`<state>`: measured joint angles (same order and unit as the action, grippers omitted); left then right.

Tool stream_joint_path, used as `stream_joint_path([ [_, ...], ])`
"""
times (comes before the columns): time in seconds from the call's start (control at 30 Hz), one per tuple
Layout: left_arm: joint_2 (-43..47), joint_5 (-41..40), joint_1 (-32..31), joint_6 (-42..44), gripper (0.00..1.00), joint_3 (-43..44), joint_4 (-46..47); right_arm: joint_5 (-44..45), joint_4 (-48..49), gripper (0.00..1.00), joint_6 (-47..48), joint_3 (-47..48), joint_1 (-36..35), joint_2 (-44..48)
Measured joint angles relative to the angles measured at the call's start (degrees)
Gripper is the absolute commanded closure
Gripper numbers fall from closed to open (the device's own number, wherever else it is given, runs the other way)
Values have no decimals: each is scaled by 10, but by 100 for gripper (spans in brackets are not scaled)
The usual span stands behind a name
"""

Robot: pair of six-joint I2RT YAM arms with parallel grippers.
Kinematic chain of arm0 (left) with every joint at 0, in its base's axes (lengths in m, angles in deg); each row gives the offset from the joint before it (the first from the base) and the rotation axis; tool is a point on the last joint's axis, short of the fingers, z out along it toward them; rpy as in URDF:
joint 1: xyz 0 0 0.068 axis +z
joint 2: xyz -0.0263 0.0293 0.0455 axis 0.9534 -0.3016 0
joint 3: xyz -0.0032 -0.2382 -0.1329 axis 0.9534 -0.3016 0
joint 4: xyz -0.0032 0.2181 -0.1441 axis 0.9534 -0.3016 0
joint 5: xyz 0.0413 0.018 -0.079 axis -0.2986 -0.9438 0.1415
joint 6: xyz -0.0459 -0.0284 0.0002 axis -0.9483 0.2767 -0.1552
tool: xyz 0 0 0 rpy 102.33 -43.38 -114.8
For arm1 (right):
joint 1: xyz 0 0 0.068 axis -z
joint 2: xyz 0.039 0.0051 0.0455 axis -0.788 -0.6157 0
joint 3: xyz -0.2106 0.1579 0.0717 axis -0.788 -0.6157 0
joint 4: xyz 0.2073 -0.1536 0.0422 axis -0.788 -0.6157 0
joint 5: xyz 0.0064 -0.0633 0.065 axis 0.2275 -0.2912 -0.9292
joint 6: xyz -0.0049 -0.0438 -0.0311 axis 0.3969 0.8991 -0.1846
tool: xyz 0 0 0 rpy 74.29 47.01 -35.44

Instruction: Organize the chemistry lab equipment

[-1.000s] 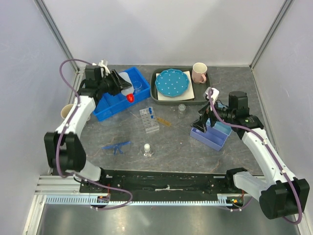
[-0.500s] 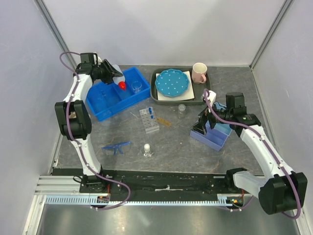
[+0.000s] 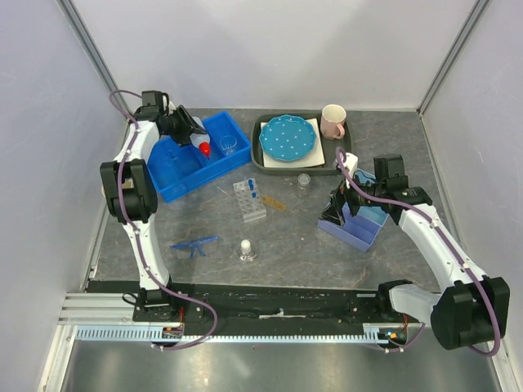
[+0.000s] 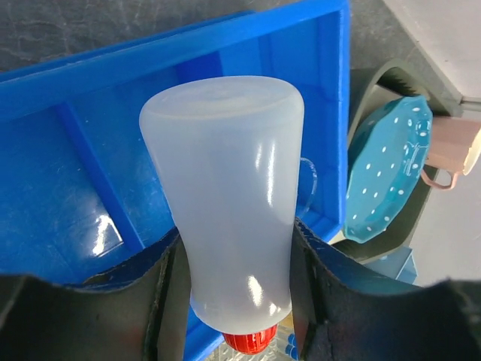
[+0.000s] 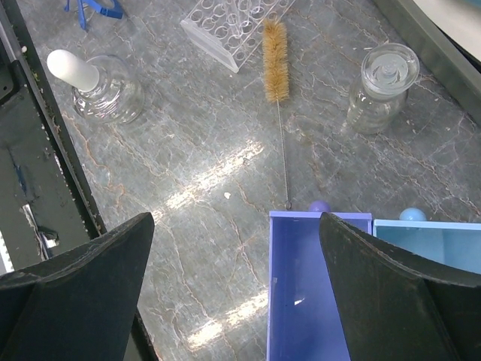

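Filling left pincer (image 4: 239, 297): white squeeze bottle (image 4: 225, 180)

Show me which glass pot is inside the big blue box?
The open beaker in the blue bin; the stoppered jar and flask stand outside on the table.

Robot test cell set up w/ chem-lab gear: plain white panel walls (image 3: 270, 49) on aluminium corner posts (image 3: 96, 57), grey marbled tabletop (image 3: 302, 245), clear plastic test-tube rack (image 3: 249, 200), stoppered clear glass bottle (image 5: 379, 86), brown bristle tube brush (image 5: 276, 49), blue plastic bin (image 3: 176, 167).
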<state>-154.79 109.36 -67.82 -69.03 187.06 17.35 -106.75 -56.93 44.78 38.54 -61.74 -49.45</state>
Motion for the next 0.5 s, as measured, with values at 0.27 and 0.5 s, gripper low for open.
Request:
stream_joint_path([
  [0.27, -16, -14, 0, 9, 24, 9, -28, 0, -5, 2, 5, 0, 0, -14],
  [0.5, -14, -14, 0, 22, 22, 50, -42, 0, -9, 2, 10, 0, 5, -17],
])
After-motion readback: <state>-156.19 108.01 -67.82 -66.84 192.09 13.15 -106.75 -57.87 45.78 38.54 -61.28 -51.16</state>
